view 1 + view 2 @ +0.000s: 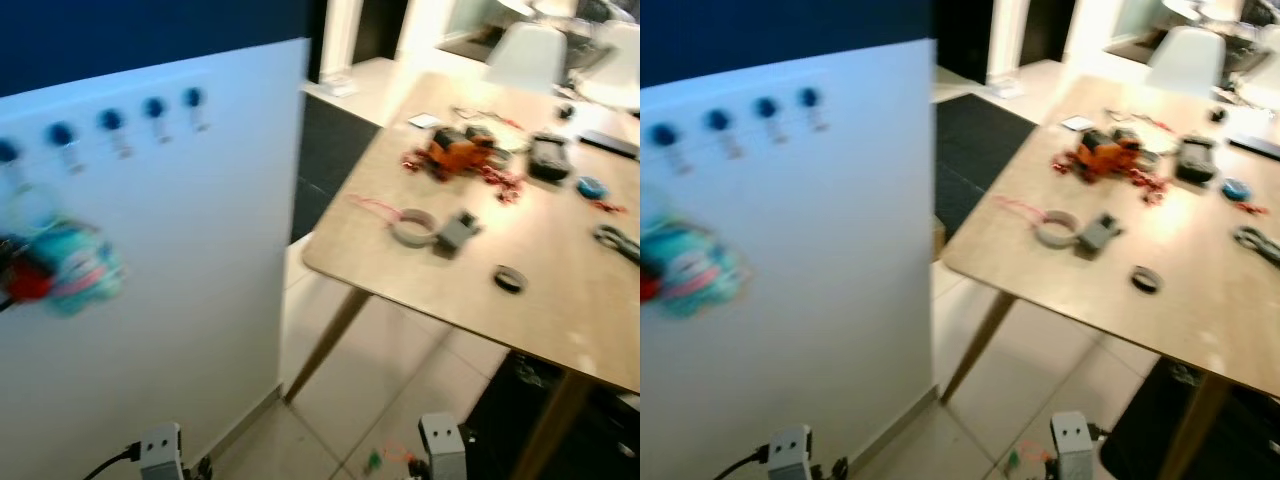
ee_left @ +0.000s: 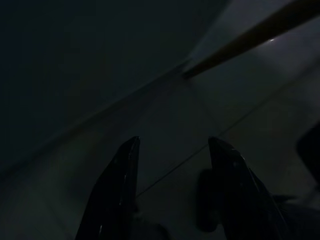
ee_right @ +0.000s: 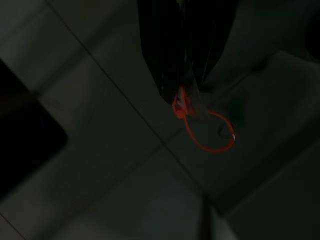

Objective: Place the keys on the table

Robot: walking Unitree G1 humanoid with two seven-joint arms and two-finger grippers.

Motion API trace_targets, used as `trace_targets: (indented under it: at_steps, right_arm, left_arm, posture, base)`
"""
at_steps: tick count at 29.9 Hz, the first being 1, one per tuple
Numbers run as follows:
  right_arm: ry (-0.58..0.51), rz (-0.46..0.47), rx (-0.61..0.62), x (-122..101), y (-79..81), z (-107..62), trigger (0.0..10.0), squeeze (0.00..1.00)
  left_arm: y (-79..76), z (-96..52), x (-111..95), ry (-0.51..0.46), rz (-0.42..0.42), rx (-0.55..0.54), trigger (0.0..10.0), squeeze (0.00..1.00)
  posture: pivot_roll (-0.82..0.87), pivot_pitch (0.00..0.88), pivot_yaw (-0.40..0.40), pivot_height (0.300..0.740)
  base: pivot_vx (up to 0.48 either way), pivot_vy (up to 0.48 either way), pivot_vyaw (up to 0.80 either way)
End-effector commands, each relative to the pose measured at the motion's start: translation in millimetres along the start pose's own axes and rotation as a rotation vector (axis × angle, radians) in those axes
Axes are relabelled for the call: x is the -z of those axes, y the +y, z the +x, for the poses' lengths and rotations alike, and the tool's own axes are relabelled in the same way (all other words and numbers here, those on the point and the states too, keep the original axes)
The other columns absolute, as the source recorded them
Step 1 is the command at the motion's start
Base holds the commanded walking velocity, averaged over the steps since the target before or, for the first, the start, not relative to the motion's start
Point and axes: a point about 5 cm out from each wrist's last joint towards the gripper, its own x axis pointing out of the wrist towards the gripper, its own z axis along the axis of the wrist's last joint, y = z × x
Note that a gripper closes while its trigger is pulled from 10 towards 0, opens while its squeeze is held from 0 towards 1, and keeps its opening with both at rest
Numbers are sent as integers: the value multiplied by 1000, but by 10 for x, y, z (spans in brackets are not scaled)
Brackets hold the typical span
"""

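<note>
Keys (image 3: 207,131): an orange ring with a green tag, dangling from the right gripper (image 3: 185,92) above the tiled floor (dim view).
Right gripper: fingers pinched together on the ring.
Left gripper (image 2: 172,165): fingers spread apart, nothing between them.
Table (image 1: 420,280): wooden, cluttered, ahead to the right.

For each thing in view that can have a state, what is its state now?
Left gripper: open, hanging over the floor.
Right gripper: shut on the keys.
Keys: red loop dangling from the fingers, above the floor.
Table: no keys on it yet.
Blue hooks: bare, except a blurred teal bundle.
</note>
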Motion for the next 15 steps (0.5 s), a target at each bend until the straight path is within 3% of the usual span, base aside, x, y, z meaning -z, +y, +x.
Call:
trace_targets:
  at_steps: [1,15]
  right_arm:
    - [4,-8,-6,14,5,-4,10000,0]
    - [4,-43,-34,-11,37,11,10000,0]
  left_arm:
    - [11,-34,71,19,0,-2,10000,0]
    - [8,-32,67,11,1,-1,10000,0]
  posture:
    - [32,83,-42,740]
    - [34,63,-48,740]
  base:
    - [0,0,-800]
    - [0,0,-800]
